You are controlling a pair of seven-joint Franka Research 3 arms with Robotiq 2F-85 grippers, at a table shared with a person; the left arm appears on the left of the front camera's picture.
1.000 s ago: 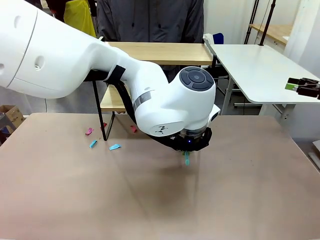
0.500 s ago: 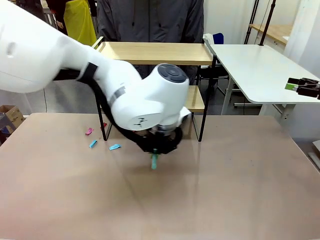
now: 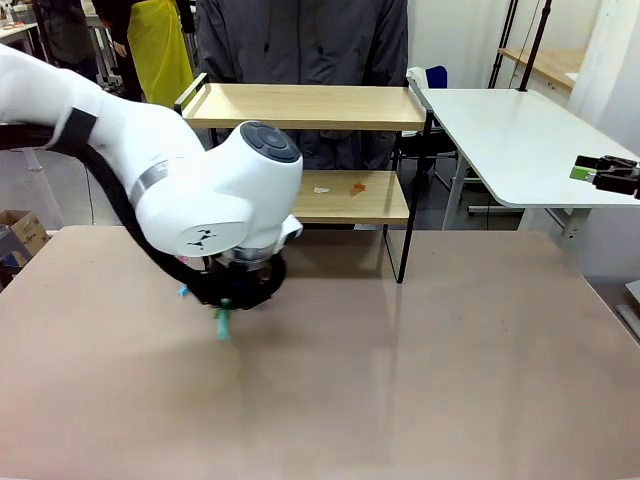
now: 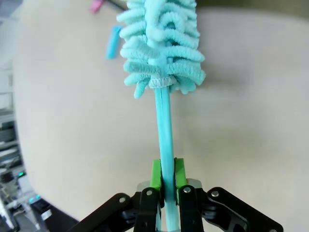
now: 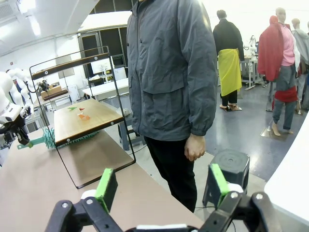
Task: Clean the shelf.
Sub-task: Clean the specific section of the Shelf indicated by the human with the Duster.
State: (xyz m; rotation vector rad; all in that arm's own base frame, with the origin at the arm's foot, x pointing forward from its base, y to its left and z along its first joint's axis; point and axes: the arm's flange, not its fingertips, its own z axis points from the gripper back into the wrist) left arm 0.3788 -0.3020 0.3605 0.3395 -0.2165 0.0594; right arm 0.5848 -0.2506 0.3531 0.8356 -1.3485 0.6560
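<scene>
Left pincer grips the duster by its thin, stiff handle — soft, light head; far shelf rigid; right pincer wide, empty.

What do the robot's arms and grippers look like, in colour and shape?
The left arm is white and rounded, with a dark grey round cap, a black cable, a black strap and a small black logo. The left gripper and the right gripper are black, jointed, with green pads.
</scene>
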